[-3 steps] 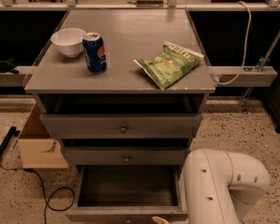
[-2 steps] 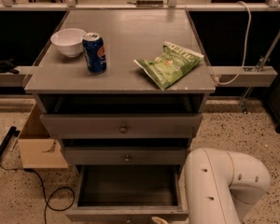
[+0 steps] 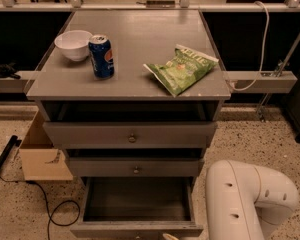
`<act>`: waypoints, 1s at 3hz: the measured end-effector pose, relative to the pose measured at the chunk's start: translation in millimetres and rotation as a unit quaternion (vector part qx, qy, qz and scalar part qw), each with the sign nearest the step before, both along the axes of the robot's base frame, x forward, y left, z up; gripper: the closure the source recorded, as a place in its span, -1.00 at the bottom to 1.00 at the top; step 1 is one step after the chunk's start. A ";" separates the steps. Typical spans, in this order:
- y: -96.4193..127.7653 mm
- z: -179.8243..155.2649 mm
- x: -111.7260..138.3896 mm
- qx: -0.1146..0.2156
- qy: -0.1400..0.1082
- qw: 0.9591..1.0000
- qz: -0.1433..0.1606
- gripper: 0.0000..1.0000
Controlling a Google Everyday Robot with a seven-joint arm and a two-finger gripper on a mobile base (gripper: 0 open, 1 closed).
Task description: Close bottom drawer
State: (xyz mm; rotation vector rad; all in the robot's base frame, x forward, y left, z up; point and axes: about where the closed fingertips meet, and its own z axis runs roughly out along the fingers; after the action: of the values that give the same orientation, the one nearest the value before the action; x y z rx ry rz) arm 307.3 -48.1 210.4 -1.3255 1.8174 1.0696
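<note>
The bottom drawer (image 3: 115,229) is pulled far out of the grey cabinet (image 3: 140,69). Its deep dark box looks empty, and its flat front runs along the bottom edge of the view, with the knob out of view. The two upper drawers, the top one (image 3: 132,134) and the middle one (image 3: 136,167), stand slightly out and show their round knobs. My white arm (image 3: 245,204) rises at the lower right, beside the open drawer. Of my gripper (image 3: 169,236) only a pale tip shows, at the drawer's front edge at the very bottom.
On the cabinet top stand a white bowl (image 3: 73,44), a blue soda can (image 3: 101,56) and a green chip bag (image 3: 182,67). A cardboard box (image 3: 40,156) and a black cable (image 3: 55,209) lie on the speckled floor to the left.
</note>
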 end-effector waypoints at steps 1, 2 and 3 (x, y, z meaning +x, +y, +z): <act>-1.6 8.4 -4.0 -0.002 -0.032 0.999 -0.004 -1.00; -1.8 9.6 -4.7 -0.002 -0.037 0.999 -0.004 -1.00; -1.6 6.9 -5.4 0.008 -0.017 1.000 0.004 -1.00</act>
State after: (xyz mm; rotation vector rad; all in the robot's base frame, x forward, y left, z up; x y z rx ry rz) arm 301.9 -49.7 217.3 -1.3357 1.7767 1.0568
